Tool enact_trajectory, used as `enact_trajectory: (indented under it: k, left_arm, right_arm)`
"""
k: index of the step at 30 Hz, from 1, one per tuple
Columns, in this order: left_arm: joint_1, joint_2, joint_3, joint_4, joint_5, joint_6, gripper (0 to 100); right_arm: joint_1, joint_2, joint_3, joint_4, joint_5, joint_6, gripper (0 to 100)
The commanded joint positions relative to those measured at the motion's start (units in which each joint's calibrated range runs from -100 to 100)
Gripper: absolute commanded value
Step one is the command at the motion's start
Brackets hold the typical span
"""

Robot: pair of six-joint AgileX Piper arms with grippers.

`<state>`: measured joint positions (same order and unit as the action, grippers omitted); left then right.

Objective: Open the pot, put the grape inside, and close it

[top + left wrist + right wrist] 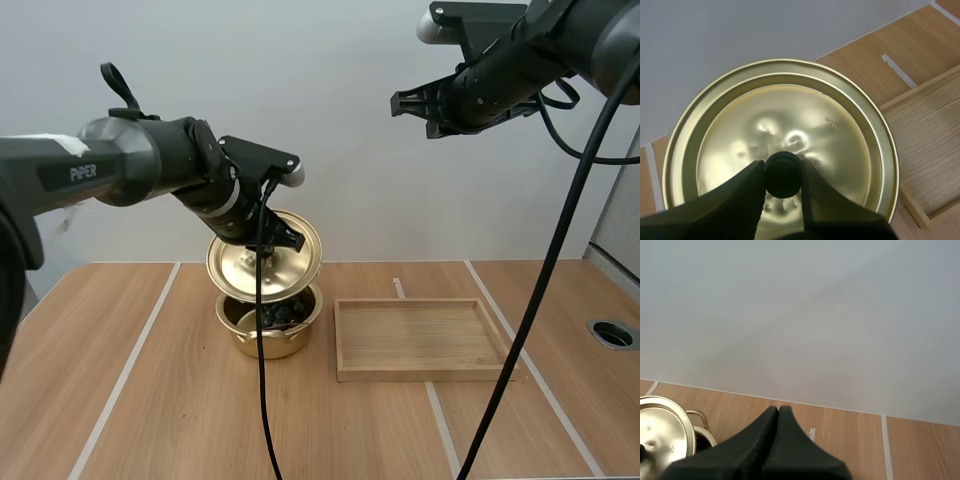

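Observation:
A small golden pot (268, 330) stands on the table with dark grapes (277, 316) inside it. Its golden lid (264, 256) hangs tilted just above the pot's rim. My left gripper (270, 243) is shut on the lid's black knob (783, 174), and the fingers (746, 192) pinch that knob from both sides over the lid (780, 135). My right gripper (400, 103) is raised high at the back right, its fingers (775, 432) lying together as one dark wedge with nothing between them. From there the lid (662, 427) and a pot handle (700, 417) show below.
A shallow wooden tray (420, 338) lies right of the pot, its edge (925, 120) also beside the lid. A round hole (612, 333) sits in the table at the far right. Pale tape lines cross the wooden tabletop.

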<state>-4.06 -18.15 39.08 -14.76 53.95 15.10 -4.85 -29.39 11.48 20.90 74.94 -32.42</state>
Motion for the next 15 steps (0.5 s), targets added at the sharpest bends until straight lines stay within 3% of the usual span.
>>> enact_trajectory:
  k: [1, 15]
  left_arm:
    - [-0.21, 1.1, 0.7, -1.2, -3.5, 0.3, 0]
    - [-0.21, 4.7, 0.7, -1.3, -2.9, 0.4, 0]
  right_arm:
    - [-0.2, -0.6, 0.5, 0.5, -0.4, -0.4, 0]
    - [-0.2, -0.6, 0.5, 1.5, -0.4, -1.5, 0]
